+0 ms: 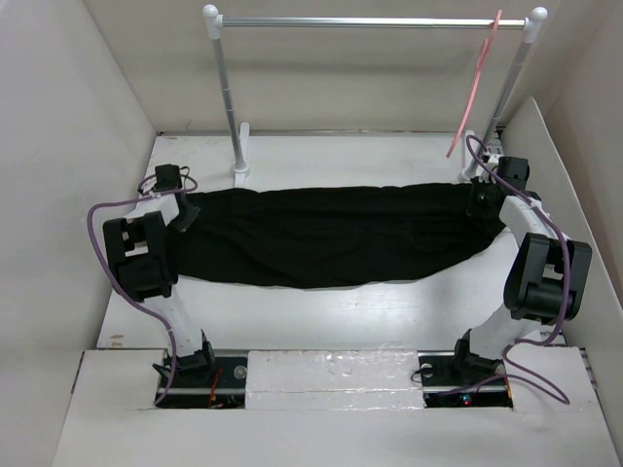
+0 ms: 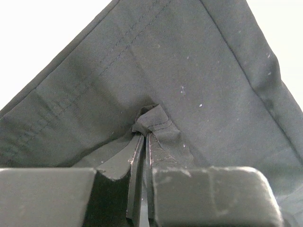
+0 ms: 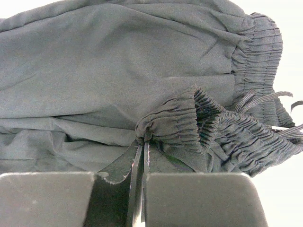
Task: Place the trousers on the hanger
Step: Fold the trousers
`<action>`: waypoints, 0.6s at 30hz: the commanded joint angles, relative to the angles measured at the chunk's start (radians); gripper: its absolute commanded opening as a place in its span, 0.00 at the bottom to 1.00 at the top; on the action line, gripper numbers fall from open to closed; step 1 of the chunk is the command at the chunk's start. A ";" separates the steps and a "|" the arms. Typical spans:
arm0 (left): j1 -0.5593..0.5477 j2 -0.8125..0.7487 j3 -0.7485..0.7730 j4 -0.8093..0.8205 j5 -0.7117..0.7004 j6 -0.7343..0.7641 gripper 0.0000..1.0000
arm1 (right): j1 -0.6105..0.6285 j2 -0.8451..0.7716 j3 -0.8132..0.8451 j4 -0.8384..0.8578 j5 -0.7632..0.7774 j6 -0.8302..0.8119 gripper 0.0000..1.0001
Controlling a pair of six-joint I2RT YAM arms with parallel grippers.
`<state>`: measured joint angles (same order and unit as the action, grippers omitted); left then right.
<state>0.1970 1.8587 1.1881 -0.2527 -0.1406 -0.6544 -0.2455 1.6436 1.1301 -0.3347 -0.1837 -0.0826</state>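
Note:
The black trousers [image 1: 331, 233] lie stretched left to right across the table. My left gripper [image 1: 185, 209] is shut on the leg-hem end of the trousers [image 2: 189, 85]; a pinch of fabric bunches at its tips [image 2: 144, 132]. My right gripper [image 1: 484, 199] is shut on the elastic waistband [image 3: 180, 120] at the right end of the trousers [image 3: 118, 71], beside the drawstring [image 3: 260, 98]. The pink hanger [image 1: 477, 83] hangs from the right end of the rail, apart from the trousers.
A silver rail [image 1: 370, 21] on two white posts stands at the back of the table [image 1: 321, 311]. White walls enclose the table on the left, right and back. Purple cables loop along both arms.

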 commanded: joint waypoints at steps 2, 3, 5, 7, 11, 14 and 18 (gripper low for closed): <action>-0.001 -0.095 -0.033 -0.052 -0.034 -0.014 0.00 | 0.015 -0.004 0.003 0.036 -0.023 -0.002 0.00; -0.001 -0.101 -0.033 -0.066 -0.043 -0.011 0.00 | 0.015 -0.007 0.003 0.034 -0.022 -0.003 0.00; -0.001 -0.121 -0.031 -0.080 -0.054 -0.007 0.00 | 0.015 -0.010 0.002 0.036 -0.022 -0.005 0.00; -0.001 -0.144 -0.031 -0.097 -0.057 -0.001 0.00 | 0.015 -0.016 0.000 0.036 -0.022 -0.005 0.00; -0.001 -0.194 -0.045 -0.105 -0.053 0.004 0.00 | 0.015 -0.018 0.000 0.036 -0.031 -0.005 0.00; -0.001 -0.211 -0.042 -0.123 -0.060 0.013 0.00 | 0.006 -0.016 0.007 0.033 -0.037 -0.005 0.00; -0.001 -0.253 -0.054 -0.132 -0.076 0.022 0.00 | -0.003 -0.027 0.014 0.026 -0.042 -0.002 0.00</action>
<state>0.1970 1.6676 1.1511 -0.3538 -0.1890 -0.6510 -0.2420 1.6436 1.1301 -0.3351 -0.1917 -0.0826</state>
